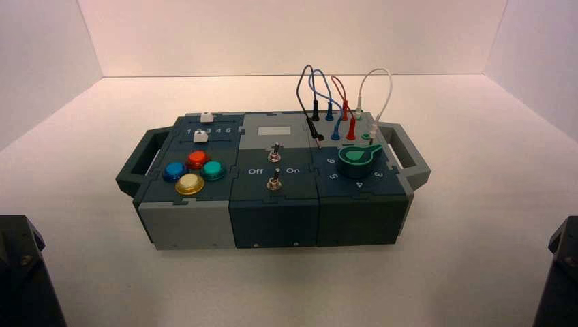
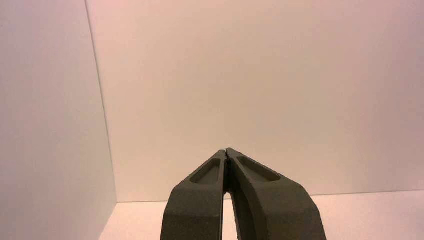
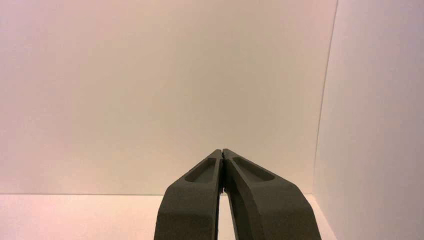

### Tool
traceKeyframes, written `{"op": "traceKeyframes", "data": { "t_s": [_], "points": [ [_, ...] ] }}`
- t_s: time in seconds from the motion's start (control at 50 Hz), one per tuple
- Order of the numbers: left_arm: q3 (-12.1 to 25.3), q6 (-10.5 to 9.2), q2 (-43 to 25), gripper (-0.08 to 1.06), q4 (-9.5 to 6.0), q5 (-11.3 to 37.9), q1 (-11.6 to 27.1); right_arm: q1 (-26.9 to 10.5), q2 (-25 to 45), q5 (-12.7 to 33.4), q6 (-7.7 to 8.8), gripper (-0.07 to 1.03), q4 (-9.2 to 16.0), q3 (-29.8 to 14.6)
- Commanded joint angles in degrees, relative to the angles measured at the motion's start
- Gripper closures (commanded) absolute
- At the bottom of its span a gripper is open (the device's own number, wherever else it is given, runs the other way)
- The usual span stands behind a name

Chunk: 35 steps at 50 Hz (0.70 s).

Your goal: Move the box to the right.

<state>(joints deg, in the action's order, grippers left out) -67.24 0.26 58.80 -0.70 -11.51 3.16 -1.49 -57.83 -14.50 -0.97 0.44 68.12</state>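
The box [image 1: 272,204] stands in the middle of the white table, dark teal and grey, with a handle on each side. It bears four coloured buttons [image 1: 194,172] on its left, two toggle switches [image 1: 274,167] in the middle, a green dial [image 1: 358,158] and looped wires [image 1: 341,95] on its right. My left arm [image 1: 24,272] is parked at the near left corner and my right arm [image 1: 562,272] at the near right corner, both well clear of the box. My left gripper [image 2: 226,151] is shut and empty. My right gripper [image 3: 222,151] is shut and empty. Both wrist views show white walls and a strip of the table.
White walls enclose the table at the back [image 1: 293,34], left [image 1: 41,54] and right [image 1: 545,54]. Bare table [image 1: 491,225] lies on both sides of the box and in front of it.
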Motion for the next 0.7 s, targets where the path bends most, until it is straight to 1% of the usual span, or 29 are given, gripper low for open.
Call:
{"op": "traceKeyframes", "data": {
  "t_s": [0.02, 0.26, 0.42, 0.44, 0.48, 0.5, 0.52, 0.54, 0.58, 0.6, 0.66, 0.68, 0.7],
  "points": [
    [1.1, 0.18, -0.4, 1.01, -0.09, -0.1, 0.1, -0.4, 0.1, -0.3, -0.26, 0.99, 0.2, -1.1],
    [1.1, 0.18, -0.5, 1.01, -0.09, 0.4, 0.4, -0.4, 0.2, -0.2, -0.44, 0.99, 0.3, -1.1],
    [1.3, -0.26, -0.8, 1.01, -0.35, 1.1, 0.4, -0.5, 0.3, -0.2, -0.7, 0.99, 0.3, -1.1],
    [1.8, -0.62, -1.0, 1.01, -1.32, 3.3, 0.9, -1.0, 0.4, 0.3, -0.97, 0.99, 0.3, -1.0],
    [2.4, -0.97, -1.2, 1.01, -1.76, 5.2, 1.5, -1.5, 0.7, 0.8, -0.97, 0.99, 0.3, -1.1],
    [4.2, -1.32, -1.9, 1.01, -2.29, 9.8, 2.5, -2.5, 1.2, 1.8, -0.97, 0.99, 0.3, -1.4],
    [7.3, -1.76, -3.3, 1.01, -2.37, 17.4, 3.2, -3.5, 2.4, 3.0, -0.97, 0.99, 0.4, -1.8],
    [9.8, -2.02, -4.7, 1.01, -2.46, 23.3, 3.3, -4.1, 3.3, 4.0, -0.97, 0.99, 0.5, -2.2],
    [12.4, -2.29, -6.5, 1.01, -2.55, 29.7, 3.4, -4.6, 4.2, 4.9, -0.97, 0.99, 0.8, -2.5],
    [13.1, -2.37, -7.0, 1.01, -2.55, 31.2, 3.4, -4.8, 4.9, 5.5, -0.97, 0.99, 0.9, -2.8],
    [17.1, -2.72, -10.2, 1.01, -2.55, 40.7, 3.6, -5.6, 6.8, 7.6, -0.97, 0.99, 1.3, -3.6],
    [17.7, -2.72, -10.6, 1.01, -2.55, 42.2, 3.6, -5.7, 7.0, 8.1, -0.97, 0.99, 1.3, -3.7],
    [18.9, -2.72, -11.7, 1.01, -2.55, 45.3, 3.8, -5.8, 7.6, 8.9, -0.97, 0.99, 1.3, -4.0]
  ]
}}
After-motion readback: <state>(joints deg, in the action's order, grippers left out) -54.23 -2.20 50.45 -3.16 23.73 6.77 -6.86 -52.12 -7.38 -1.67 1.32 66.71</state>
